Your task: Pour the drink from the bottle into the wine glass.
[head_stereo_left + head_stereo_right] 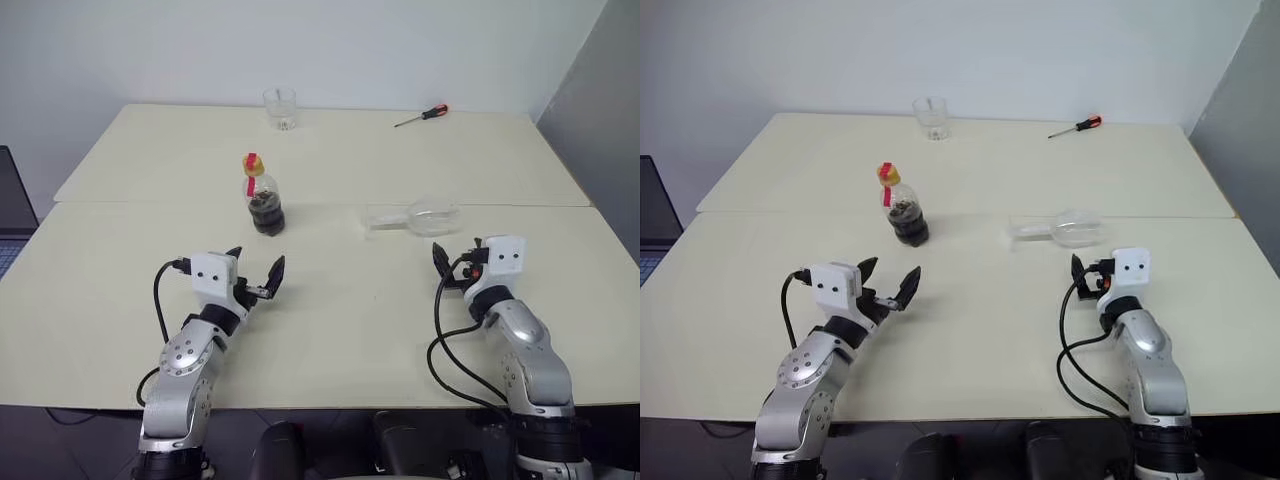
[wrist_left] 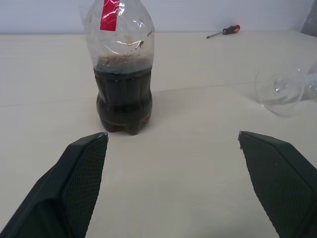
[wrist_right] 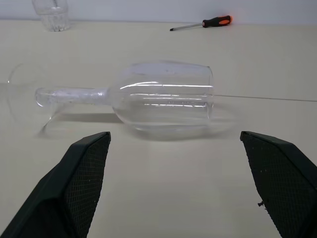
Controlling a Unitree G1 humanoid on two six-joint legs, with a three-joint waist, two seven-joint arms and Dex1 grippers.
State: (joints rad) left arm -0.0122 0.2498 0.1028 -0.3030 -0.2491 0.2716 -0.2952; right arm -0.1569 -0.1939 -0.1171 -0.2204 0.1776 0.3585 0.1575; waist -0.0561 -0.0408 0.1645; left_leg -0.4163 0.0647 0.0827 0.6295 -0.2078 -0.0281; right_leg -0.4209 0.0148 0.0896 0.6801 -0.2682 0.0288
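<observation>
Both grippers sit a little above the middle of the table's near half, jaws spread wide, nothing held. Left gripper points at the bottle, near it but not touching. Right gripper points at the wine glass, also apart from it.

Bottle stands upright left of centre on the table, yellow cap on, the drink filling roughly the lower half.

Wine glass is lying on its side, bowl opening toward the robot's right, stem and foot toward its left, just beyond the right gripper. Nothing can be poured until it's stood up.

Risks, as I read them:
- Glass is round and free to roll; a one-sided nudge from a finger likely sends it away across the table seam. Needs both fingers closing on it together.
- Clamping the bowl could slip on smooth glass; the stem is thin and easy to miss.
- Bottle is soft plastic: a hard squeeze with the cap off could push drink out early.
- Cap looks still on; tipping gets nothing until that's handled.
- Bottle is small and squat, so an off-centre approach may knock it over.

Tumbler and screwdriver sit at the far edge, well clear.
</observation>
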